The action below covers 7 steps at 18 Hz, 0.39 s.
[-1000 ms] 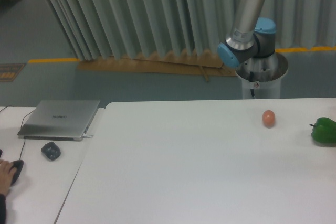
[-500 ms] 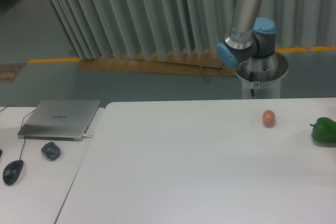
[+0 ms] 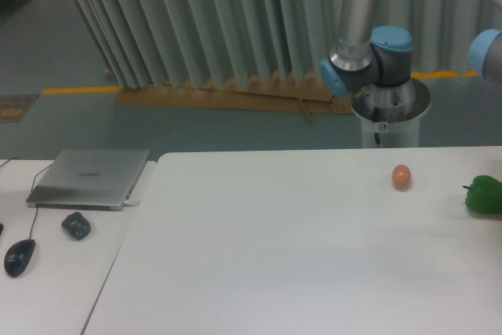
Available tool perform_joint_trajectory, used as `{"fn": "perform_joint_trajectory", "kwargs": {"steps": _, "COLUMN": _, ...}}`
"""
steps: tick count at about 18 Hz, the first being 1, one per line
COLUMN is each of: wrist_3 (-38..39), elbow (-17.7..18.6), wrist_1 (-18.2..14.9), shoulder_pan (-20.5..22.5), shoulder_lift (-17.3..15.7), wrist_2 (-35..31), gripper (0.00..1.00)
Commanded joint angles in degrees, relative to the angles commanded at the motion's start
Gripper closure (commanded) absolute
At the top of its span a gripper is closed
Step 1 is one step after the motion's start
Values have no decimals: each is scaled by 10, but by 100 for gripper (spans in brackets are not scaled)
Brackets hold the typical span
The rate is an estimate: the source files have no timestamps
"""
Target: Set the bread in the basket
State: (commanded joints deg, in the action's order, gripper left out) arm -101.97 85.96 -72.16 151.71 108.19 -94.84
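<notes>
Neither the bread nor the basket shows in this view. Only part of my arm (image 3: 357, 33) is visible, rising from its base (image 3: 390, 115) behind the table's far right edge, with a blue joint (image 3: 486, 54) entering at the right edge. The gripper itself is out of frame. On the white table (image 3: 274, 256) lie a small orange-brown egg-like ball (image 3: 401, 176) and a green pepper (image 3: 485, 194) at the right edge.
A closed grey laptop (image 3: 90, 177), a dark small object (image 3: 76, 225) and a black computer mouse (image 3: 19, 256) sit on the adjoining table at the left. Grey curtains hang behind.
The arm's upper link has swung slightly left and a blue joint has come in at the right edge. A hand on the mouse one second ago has withdrawn.
</notes>
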Motion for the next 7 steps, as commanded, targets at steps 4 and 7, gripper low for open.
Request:
{"fn": "perform_joint_trajectory", "kwargs": {"steps": 4, "wrist_3": 5, "elbow": 0, "wrist_1": -9, "shoulder_pan": -9, "shoulder_lift": -10, "wrist_2": 16, "gripper": 0}}
{"fn": "perform_joint_trajectory", "kwargs": {"steps": 7, "wrist_3": 5, "elbow": 0, "wrist_1": -11, "shoulder_pan": -8, "shoulder_lift": -10, "wrist_2": 28, "gripper": 0}}
